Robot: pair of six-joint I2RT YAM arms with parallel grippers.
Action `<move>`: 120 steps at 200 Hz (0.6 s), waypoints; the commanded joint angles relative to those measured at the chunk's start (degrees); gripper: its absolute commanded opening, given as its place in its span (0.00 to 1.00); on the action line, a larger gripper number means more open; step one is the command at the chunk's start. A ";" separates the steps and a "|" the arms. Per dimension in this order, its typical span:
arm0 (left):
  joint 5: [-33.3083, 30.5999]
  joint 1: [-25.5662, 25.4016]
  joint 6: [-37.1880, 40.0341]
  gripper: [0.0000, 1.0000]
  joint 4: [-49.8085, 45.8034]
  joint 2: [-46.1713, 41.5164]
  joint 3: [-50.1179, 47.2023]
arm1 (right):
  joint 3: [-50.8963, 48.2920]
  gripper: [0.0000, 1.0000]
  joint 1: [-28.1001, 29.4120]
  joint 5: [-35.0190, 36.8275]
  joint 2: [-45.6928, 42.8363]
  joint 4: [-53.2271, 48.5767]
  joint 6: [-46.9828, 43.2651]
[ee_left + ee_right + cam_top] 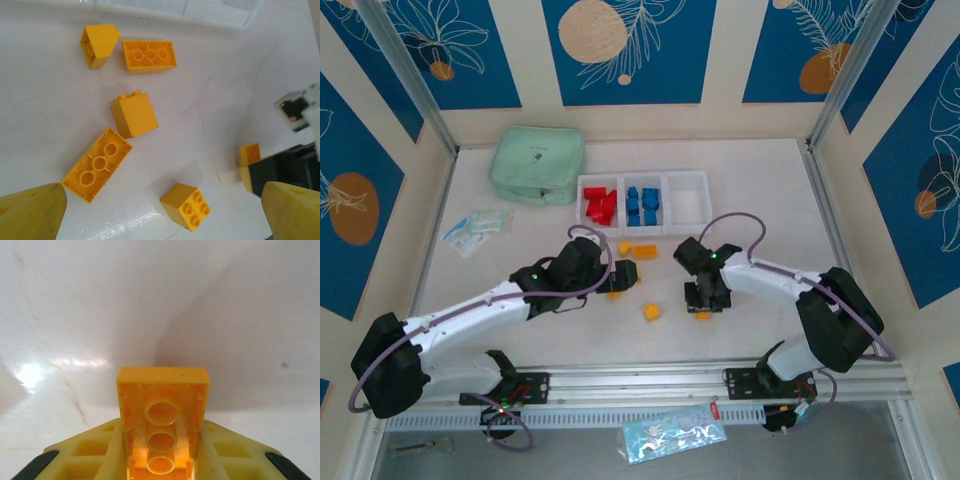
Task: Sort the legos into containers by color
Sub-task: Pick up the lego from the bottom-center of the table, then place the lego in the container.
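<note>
My right pincer [162, 462] is closed on a held lego [162, 410], yellow and oblong. Its wrist camera shows me the hollow underside with three round tubes turned to the lens, and a pale finger [90, 460] pressing at each side. From above this pincer [704, 298] covers most of the held lego [703, 315], and only a small orange part looks out at the near side.

My left pincer [161, 212] stands wide open and holds nothing; its yellow fingertips [30, 212] sit at the lower corners of its own view. Between them lies a square lego [185, 206], studs up, on the white bench [215, 90]. Just ahead to the left is an oblong lego [97, 165], underside up, and further ahead a tall lego [134, 115]. From above the left arm [490, 305] hides some of these.

Beyond both pincers, seen from above, are the containers [665, 180]: red legos [601, 205] in the left bin, blue legos [642, 205] in the middle one. A mint-green pouch [537, 165] lies left of them.
</note>
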 commanded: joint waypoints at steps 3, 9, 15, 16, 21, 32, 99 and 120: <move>-0.85 0.94 2.79 0.99 -2.35 -0.09 3.32 | 4.87 0.31 -2.98 -1.11 -2.50 0.69 -4.07; -0.59 1.30 3.27 0.99 -2.72 0.01 3.82 | 6.17 0.31 -3.96 -1.25 -2.18 0.72 -4.93; -0.56 1.58 3.68 0.99 -3.00 -0.03 4.35 | 7.76 0.31 -5.00 -1.33 -1.70 0.82 -5.67; -0.56 1.64 3.78 0.99 -2.99 -0.05 4.39 | 7.99 0.31 -5.17 -1.34 -1.61 0.81 -5.77; -0.51 1.85 4.16 0.99 -3.36 0.08 4.75 | 9.34 0.31 -5.88 -1.35 -1.11 0.87 -6.37; -0.39 2.66 4.87 0.99 -3.98 0.18 5.62 | 12.34 0.31 -7.17 -0.78 -0.04 1.65 -7.77; 2.23 9.44 7.24 0.99 -6.33 0.26 8.17 | 32.83 0.32 -14.96 2.29 15.44 5.35 -14.02; 2.70 11.09 7.61 0.99 -6.22 -0.03 8.13 | 38.49 0.32 -17.41 1.15 21.88 6.39 -14.89</move>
